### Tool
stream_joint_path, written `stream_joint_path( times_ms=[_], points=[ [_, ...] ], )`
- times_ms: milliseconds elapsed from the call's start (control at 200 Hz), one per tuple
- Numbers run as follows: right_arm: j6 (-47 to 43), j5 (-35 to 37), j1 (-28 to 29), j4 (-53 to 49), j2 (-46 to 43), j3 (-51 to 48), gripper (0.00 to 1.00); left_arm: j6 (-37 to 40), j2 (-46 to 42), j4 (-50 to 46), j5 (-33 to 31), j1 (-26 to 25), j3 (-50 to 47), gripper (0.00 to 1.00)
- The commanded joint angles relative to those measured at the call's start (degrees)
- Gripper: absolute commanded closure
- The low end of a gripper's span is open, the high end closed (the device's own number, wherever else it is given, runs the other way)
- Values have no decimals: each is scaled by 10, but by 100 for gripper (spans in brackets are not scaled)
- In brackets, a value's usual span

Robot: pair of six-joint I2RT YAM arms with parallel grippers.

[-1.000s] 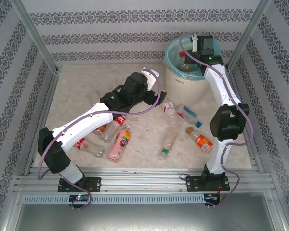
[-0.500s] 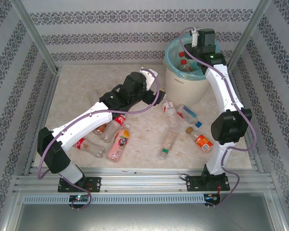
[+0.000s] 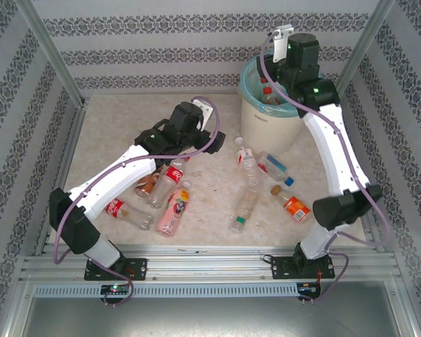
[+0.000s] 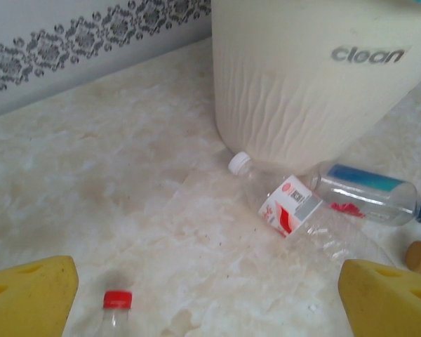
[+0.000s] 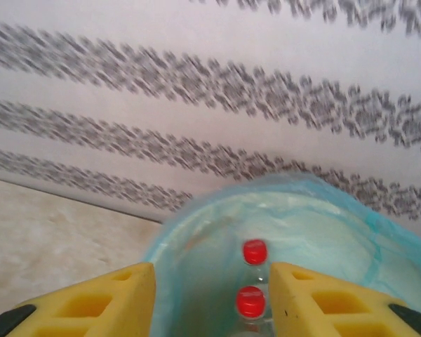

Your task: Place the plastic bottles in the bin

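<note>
Bottles (image 5: 254, 251) stand in the far-right bin (image 3: 266, 123) as the right gripper (image 5: 210, 274), agape and empty, has risen clear; the left gripper (image 4: 209, 288), likewise spread and empty, has moved toward loose bottles (image 3: 247, 203).

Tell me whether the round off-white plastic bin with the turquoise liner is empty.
Not empty: two red-capped plastic bottles sit inside the bin, below the open right gripper.
</note>
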Motion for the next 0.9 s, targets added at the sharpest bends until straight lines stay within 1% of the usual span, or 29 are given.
stream_joint_path(
  times_ms=[0,95,255,345,465,565,709,894],
  points=[
    [-9,-6,33,20,-58,-48,53,-27,-40,-90,-13,19,8,7],
    [-8,-11,72,37,-100,-107,53,-37,-67,-132,-7,46,-28,8],
    [-1,-25,126,71,-153,-199,53,-35,-113,-164,10,102,-131,10],
    [8,-27,152,90,-175,-252,53,-30,-130,-166,18,127,-187,11],
    [24,-31,177,97,-187,-300,53,-24,-135,-152,49,156,-250,14],
    [36,-35,194,99,-192,-328,52,-19,-113,-145,61,168,-275,17],
    [50,-35,204,106,-203,-358,52,-16,-70,-138,70,169,-284,23],
    [57,-28,208,107,-216,-386,52,-17,-36,-115,79,169,-300,26]
  ],
)
